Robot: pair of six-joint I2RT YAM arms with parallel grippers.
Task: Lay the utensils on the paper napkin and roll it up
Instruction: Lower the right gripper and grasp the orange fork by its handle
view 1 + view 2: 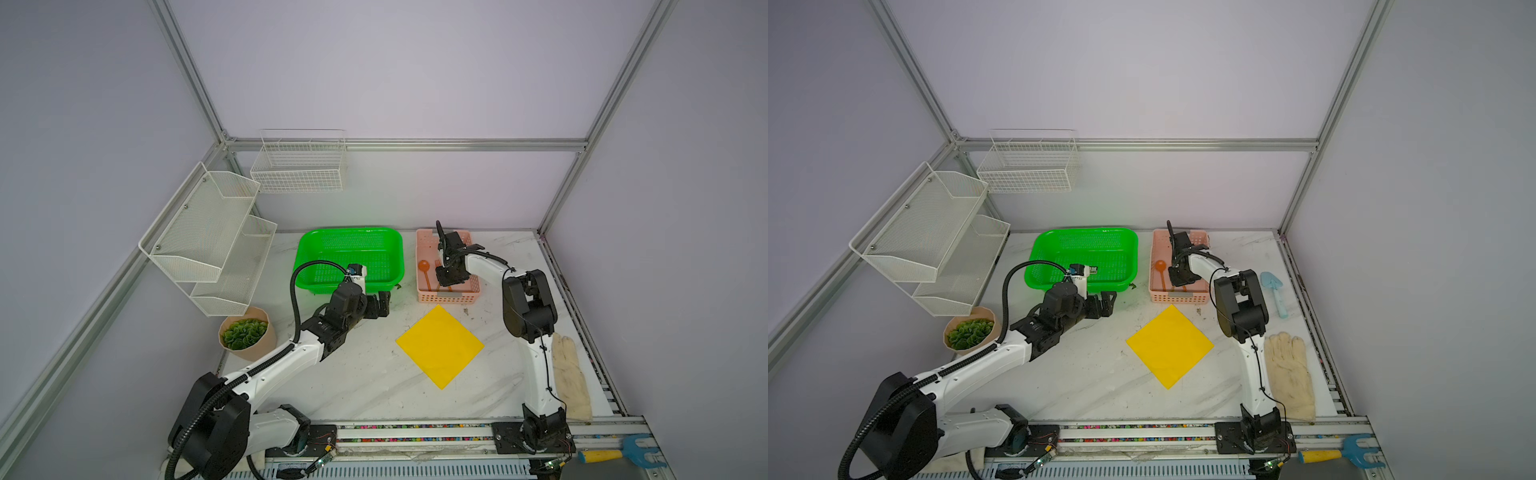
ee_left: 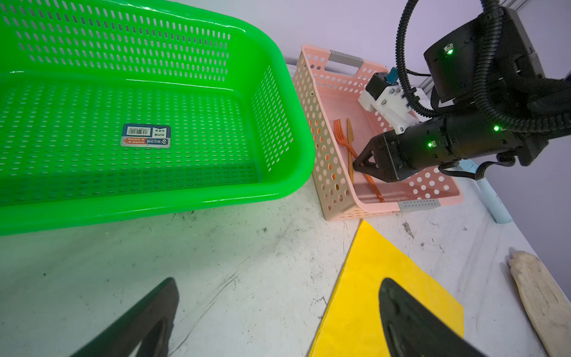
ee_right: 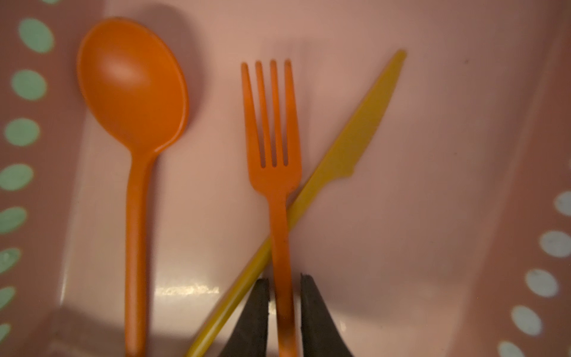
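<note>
The utensils lie in the pink basket [image 1: 449,297]: an orange spoon [image 3: 133,92], an orange fork [image 3: 272,173] and a yellower knife [image 3: 349,148] whose handle runs under the fork's. My right gripper [image 3: 284,278] reaches down into the basket and straddles the fork's handle, its jaws narrowed with a thin gap on each side. The yellow paper napkin [image 1: 439,345] lies flat on the table in front of the basket, nothing on it. My left gripper [image 1: 380,305] hovers wide open and empty over the table, left of the napkin [image 2: 386,262].
A green basket [image 1: 345,286] stands left of the pink one. A potted plant [image 1: 245,336] and white wire shelves [image 1: 208,241] are at the left. Right of the right arm lie a pale glove [image 1: 1289,374] and a light-blue trowel [image 1: 1273,286]; a blue rake [image 1: 1341,453] rests on the front rail.
</note>
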